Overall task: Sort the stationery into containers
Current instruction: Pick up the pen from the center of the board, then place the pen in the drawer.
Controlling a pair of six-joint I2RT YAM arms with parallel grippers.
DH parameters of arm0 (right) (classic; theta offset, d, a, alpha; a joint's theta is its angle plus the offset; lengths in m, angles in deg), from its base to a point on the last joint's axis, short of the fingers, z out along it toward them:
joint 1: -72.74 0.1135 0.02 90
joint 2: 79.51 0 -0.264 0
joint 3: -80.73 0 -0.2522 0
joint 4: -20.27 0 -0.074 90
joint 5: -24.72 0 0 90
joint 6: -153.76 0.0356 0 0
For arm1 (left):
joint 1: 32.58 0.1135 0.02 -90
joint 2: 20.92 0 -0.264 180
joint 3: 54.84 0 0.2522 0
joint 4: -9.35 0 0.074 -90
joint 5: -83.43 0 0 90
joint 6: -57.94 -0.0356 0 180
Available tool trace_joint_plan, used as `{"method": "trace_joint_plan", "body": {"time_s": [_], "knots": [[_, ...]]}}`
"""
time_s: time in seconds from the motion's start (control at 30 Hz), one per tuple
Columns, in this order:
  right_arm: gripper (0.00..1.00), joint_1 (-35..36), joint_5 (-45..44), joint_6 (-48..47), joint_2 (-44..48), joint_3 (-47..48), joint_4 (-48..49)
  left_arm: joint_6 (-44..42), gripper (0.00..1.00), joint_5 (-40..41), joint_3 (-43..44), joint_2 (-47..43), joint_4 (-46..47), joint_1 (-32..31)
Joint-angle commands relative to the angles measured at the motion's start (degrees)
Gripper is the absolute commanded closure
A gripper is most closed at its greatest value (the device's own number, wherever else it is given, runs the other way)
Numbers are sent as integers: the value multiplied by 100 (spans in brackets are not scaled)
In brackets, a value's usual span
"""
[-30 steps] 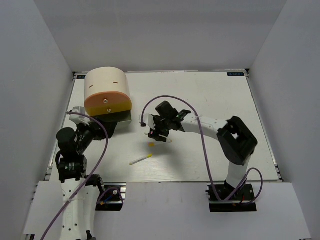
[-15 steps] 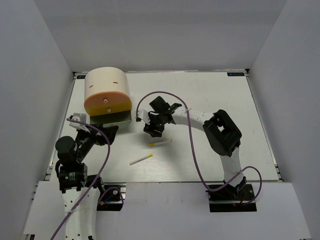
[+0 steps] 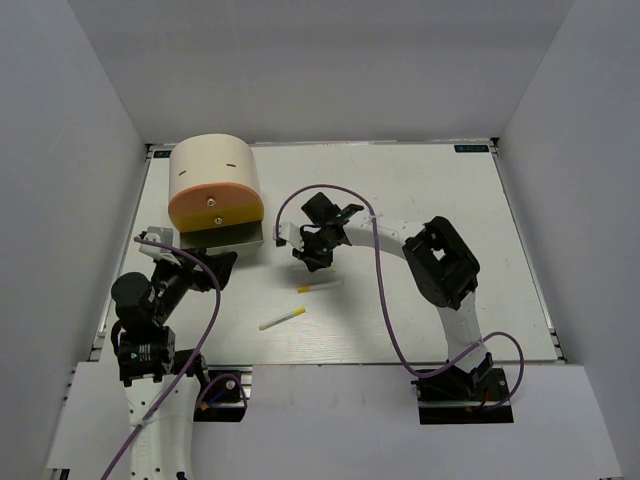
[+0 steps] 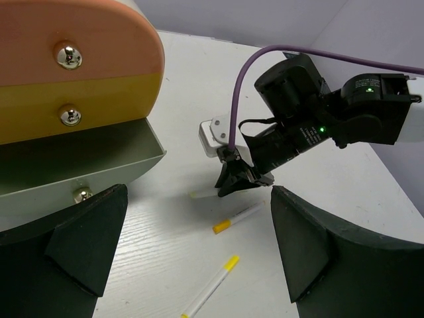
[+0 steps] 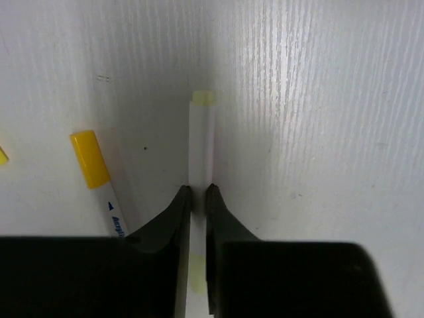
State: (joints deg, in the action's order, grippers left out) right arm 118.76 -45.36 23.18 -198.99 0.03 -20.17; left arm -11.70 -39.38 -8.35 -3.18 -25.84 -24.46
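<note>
**Right gripper pinches one stick; left gripper wide by the open drawer**

The organiser stands at the table's far left corner, its orange-to-yellow face turned toward the arms. The left wrist view shows three small shiny knobs on it, one on each drawer. The lowest drawer is pulled out and the other two are closed. A small sticker at the table's far left corner is too small to read.

The left arm is folded up over its base at the near left. Its forearm reaches forward, so the left gripper points past the open drawer's front. The fingers are spread wide and hold nothing.

There are three sticks, all white with yellow ends. The near stick lies alone toward the table's front. The middle stick lies just beyond it and carries small blue print that cannot be read. The held stick is clamped across its middle by the right gripper, whose fingers are narrowed onto it. It sits just beside the middle stick's yellow cap, low at the table. Whether it is off the surface cannot be told.

The right arm rises from its base at the near right and bends at the elbow. It stretches left with the wrist tipped down toward the table. One purple cable loops along it. A dark label at the far right corner is illegible.
</note>
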Motion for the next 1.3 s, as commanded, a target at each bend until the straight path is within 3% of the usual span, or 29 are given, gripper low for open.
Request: {"method": "trace_joint_plan", "body": {"time_s": [0.0, 0.07, 0.3, 0.47, 0.73, 1.0, 1.23, 1.27], "knots": [[94, -23, 196, -91, -5, 156, -645, -76, 1, -49, -12, -25, -37, -12], [100, 30, 337, -126, 265, 218, -830, -76, 1, -49, -12, -25, -37, -12], [100, 223, 714, -3, 1496, 613, -778, -76, 1, 109, -12, -376, -89, -12], [100, 486, 767, 68, 1498, 1210, -418, -76, 1, 232, -12, -640, -89, 49], [100, 768, 1119, 68, 761, 2071, 750, -76, 1, 346, -12, -877, -142, 102], [100, 926, 1216, -143, -382, 3310, 989, -76, 1, 452, -12, -991, -142, 102], [100, 874, 1356, -406, -866, 3487, 1086, -76, 1, 452, -12, -991, -142, 102], [94, 882, 1356, -451, -919, 3461, 1068, -76, 1, 452, -12, -991, -142, 102]]}}
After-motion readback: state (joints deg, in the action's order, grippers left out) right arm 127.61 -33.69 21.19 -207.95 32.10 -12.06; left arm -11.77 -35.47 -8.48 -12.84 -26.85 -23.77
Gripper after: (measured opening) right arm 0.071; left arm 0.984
